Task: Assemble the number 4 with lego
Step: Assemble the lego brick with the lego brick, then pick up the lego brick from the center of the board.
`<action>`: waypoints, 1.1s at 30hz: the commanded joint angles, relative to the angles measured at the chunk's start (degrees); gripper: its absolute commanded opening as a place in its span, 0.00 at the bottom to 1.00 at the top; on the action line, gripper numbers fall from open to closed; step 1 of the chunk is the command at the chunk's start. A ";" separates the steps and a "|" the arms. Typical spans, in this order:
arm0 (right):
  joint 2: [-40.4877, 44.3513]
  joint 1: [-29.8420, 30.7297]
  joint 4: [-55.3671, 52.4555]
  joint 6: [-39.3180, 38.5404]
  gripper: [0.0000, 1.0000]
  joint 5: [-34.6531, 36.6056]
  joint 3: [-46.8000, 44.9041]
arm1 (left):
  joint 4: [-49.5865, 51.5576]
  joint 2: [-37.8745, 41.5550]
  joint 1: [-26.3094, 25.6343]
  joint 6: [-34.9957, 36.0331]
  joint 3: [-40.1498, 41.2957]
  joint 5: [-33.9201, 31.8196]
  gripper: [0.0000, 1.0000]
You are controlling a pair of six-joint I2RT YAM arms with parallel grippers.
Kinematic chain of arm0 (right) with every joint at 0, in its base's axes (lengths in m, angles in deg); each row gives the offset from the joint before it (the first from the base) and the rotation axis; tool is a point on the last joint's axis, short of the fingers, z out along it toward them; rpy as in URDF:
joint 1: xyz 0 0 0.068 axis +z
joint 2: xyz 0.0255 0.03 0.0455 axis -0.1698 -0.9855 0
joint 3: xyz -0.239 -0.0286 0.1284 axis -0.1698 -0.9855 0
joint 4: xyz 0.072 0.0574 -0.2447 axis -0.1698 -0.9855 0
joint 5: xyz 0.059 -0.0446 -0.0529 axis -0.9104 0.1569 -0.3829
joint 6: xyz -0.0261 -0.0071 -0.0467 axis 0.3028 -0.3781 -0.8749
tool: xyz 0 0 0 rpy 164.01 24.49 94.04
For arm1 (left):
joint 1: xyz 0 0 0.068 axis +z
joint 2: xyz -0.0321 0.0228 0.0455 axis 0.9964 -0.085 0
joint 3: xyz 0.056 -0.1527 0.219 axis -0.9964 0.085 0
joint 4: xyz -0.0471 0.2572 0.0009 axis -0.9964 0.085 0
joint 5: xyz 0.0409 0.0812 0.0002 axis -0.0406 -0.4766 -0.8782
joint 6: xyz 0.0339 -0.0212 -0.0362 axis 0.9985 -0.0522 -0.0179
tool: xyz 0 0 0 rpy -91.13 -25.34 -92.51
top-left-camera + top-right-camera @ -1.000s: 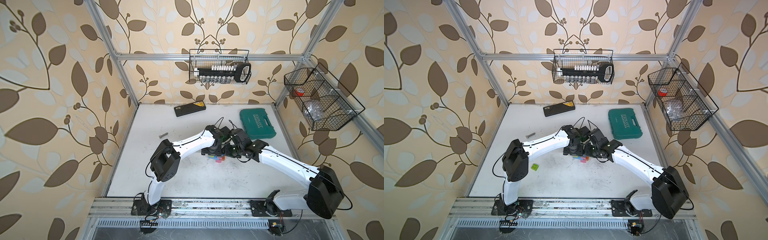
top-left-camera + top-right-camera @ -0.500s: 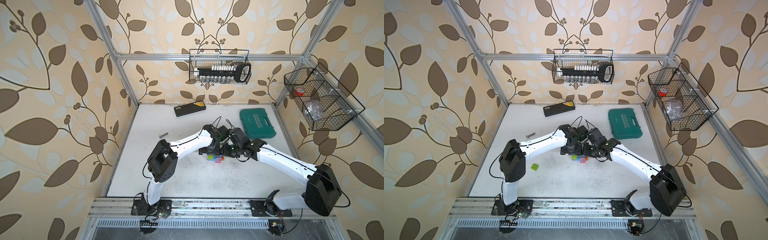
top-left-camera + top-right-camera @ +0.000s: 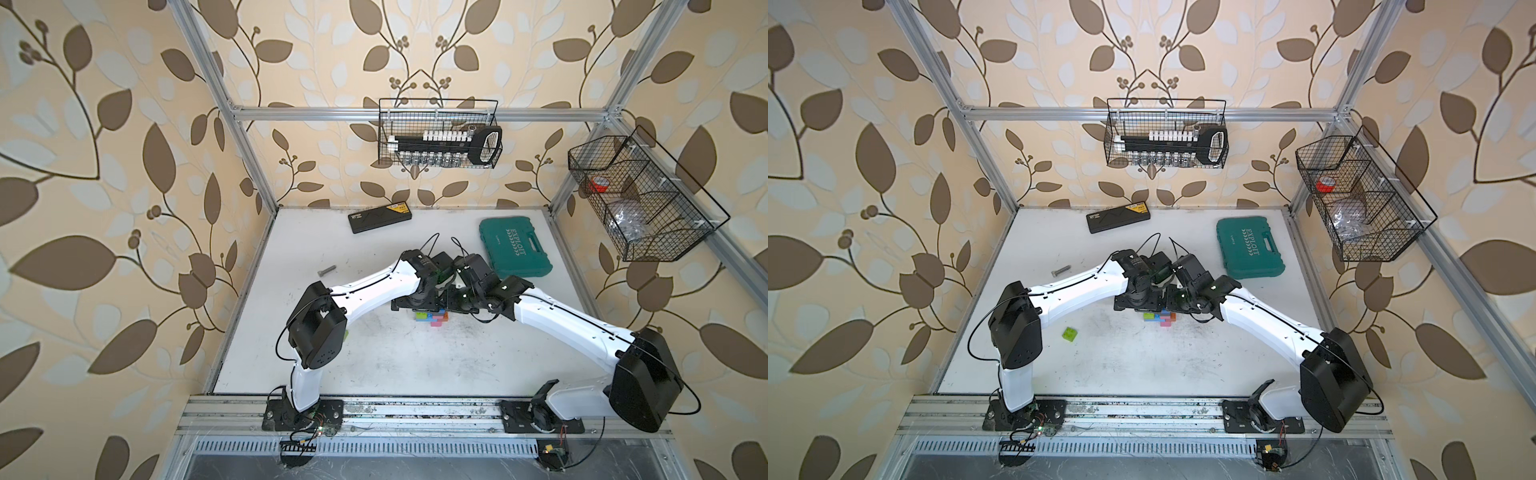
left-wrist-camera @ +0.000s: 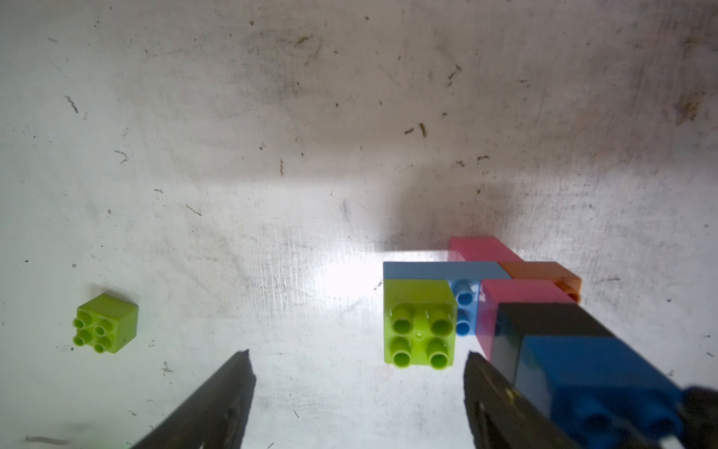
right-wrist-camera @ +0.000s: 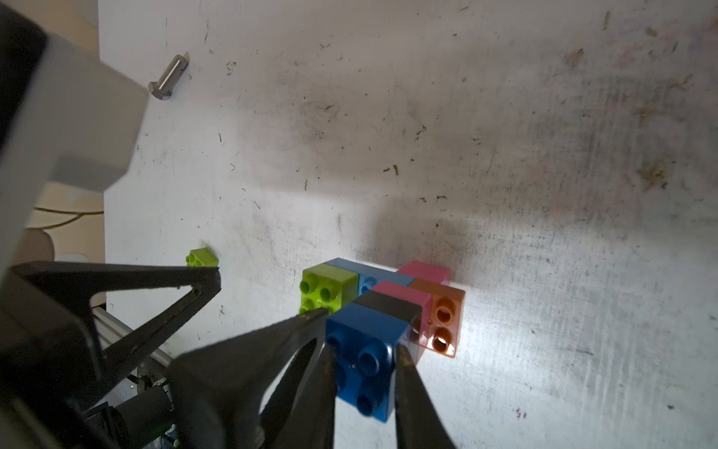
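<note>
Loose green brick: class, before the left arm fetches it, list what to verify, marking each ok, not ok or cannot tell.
1. Left gripper open, nothing between the jaws: ok.
2. Right gripper clamps the dark blue brick: ok.
3. Loose green brick lies alone on the table, apart from the 4: ok.
4. Joined green brick fully seated on the crossbar: cannot tell.
5. Bolt away from the bricks: ok.

Loose brick [image 3: 1070, 334] left of joined figure [image 3: 1160, 318], apparently flat on table [image 3: 1142, 365], tool case [image 3: 1250, 248] behind.
</note>
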State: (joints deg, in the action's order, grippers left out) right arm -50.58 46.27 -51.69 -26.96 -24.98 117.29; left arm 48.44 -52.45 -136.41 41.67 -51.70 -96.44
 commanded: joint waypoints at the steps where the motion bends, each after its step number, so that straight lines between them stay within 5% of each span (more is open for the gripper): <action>1: -2.24 0.27 -5.11 -0.93 0.24 -0.19 -0.33 | -3.70 8.80 -1.45 0.47 -1.76 -2.63 0.87; 13: -1.70 0.28 -5.44 -1.11 0.25 0.13 0.23 | -2.20 12.97 -0.01 0.83 0.56 -4.21 0.92; 33: -0.38 0.15 -5.09 -0.67 0.24 0.78 -2.16 | -2.82 33.65 16.27 8.52 28.73 0.36 0.99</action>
State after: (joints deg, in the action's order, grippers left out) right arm -51.17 46.31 -52.89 -27.20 -25.32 117.27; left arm 44.42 -19.66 -122.16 46.63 -25.60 -97.03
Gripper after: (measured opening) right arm 0.241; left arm 0.989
